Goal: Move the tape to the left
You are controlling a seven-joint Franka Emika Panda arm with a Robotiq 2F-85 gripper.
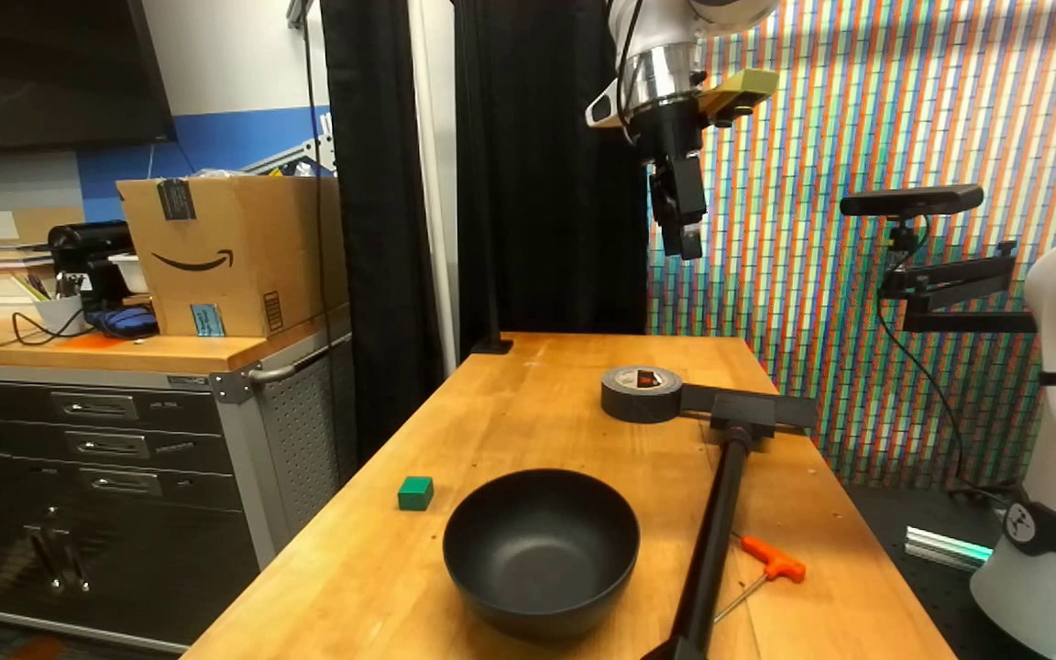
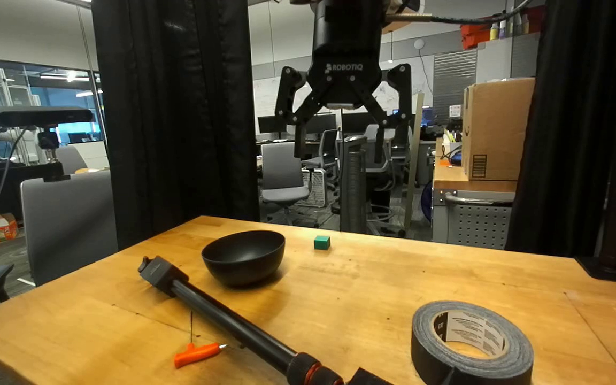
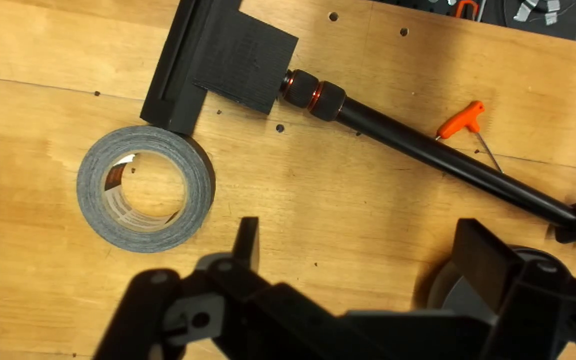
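The tape (image 1: 642, 408) is a dark grey roll lying flat on the wooden table (image 1: 510, 412). It shows at the front right in an exterior view (image 2: 457, 364) and at the left in the wrist view (image 3: 195, 190). My gripper (image 1: 682, 250) is high above the table, holding nothing. Its fingers are wide apart in an exterior view (image 2: 339, 156) and in the wrist view (image 3: 358, 220). In the wrist view the tape is left of and beyond the left finger, not between the fingers.
A black pole (image 1: 720, 513) with a flat black end piece (image 3: 248, 60) lies by the tape; the end piece appears to touch it. An orange hex key (image 3: 460, 121) lies beside the pole. A black bowl (image 1: 537, 550) and a green cube (image 2: 322, 243) stand on the table.
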